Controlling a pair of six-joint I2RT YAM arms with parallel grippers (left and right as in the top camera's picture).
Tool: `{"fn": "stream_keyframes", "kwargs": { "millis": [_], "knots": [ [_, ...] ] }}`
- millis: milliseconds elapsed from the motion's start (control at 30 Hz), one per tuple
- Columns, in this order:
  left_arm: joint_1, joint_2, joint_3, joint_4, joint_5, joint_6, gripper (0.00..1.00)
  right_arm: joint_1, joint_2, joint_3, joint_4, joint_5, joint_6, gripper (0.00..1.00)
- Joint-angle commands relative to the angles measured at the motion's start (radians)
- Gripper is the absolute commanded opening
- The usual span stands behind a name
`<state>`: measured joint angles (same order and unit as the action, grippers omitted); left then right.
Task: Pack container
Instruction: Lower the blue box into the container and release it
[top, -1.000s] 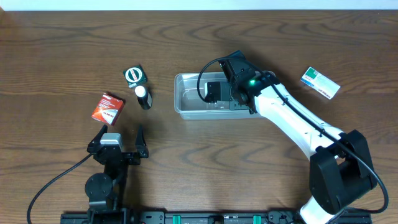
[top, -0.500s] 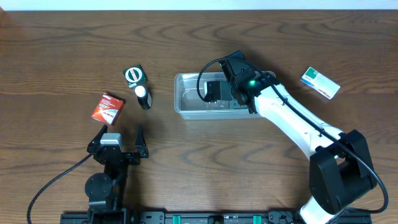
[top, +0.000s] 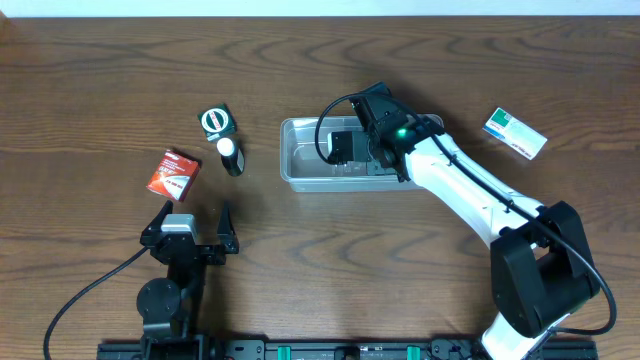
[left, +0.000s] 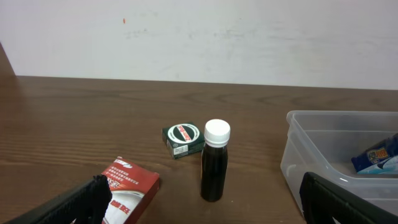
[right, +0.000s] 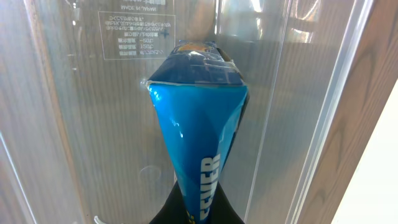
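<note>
Overhead view. The container (top: 300, 172) stands on the desk (top: 100, 80) slightly right of centre, nearer the far edge than the near one. The right gripper (top: 352, 152) reaches down into it from the right side, its jaws hidden under the wrist. The left gripper (top: 192, 218) sits low near the desk's near edge, left of centre, jaws spread wide and empty. Ahead of it lie a red box (top: 173, 172), a dark bottle (top: 231, 156) with a white cap and a green tin (top: 215, 121), all left of the container. A white-and-green box (top: 515, 134) lies toward the far right corner.

Left wrist view. The dark bottle (left: 214, 163) stands upright just in front of the green tin (left: 183, 140); the red box (left: 129, 193) is at lower left. The container (left: 298, 155) is at right with a blue packet (left: 376, 157) inside.

Right wrist view. The right gripper (right: 199, 210) is closed tight on the lower end of the blue packet (right: 199, 124), which sits within the clear walls of the container (right: 311, 124).
</note>
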<state>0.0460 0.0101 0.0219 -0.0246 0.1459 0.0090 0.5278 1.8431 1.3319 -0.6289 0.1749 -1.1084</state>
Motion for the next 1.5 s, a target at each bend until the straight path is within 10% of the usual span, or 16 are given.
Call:
{"fn": "stream_keyframes", "kwargs": {
  "millis": [0,367,733,1467],
  "knots": [
    [0.006,-0.005,-0.018,-0.034,0.007,0.017,0.98,-0.026,0.003,-0.002,0.006,0.005,-0.007,0.01],
    [0.006,-0.005,-0.018,-0.034,0.007,0.017,0.98,-0.024,0.003,-0.002,0.020,0.001,0.013,0.18],
    [0.006,-0.005,-0.018,-0.034,0.007,0.017,0.98,-0.023,0.003,-0.002,0.020,0.001,0.023,0.60],
    [0.006,-0.005,-0.018,-0.034,0.007,0.017,0.98,0.062,-0.190,0.036,0.014,0.112,0.077,0.79]
  ]
}}
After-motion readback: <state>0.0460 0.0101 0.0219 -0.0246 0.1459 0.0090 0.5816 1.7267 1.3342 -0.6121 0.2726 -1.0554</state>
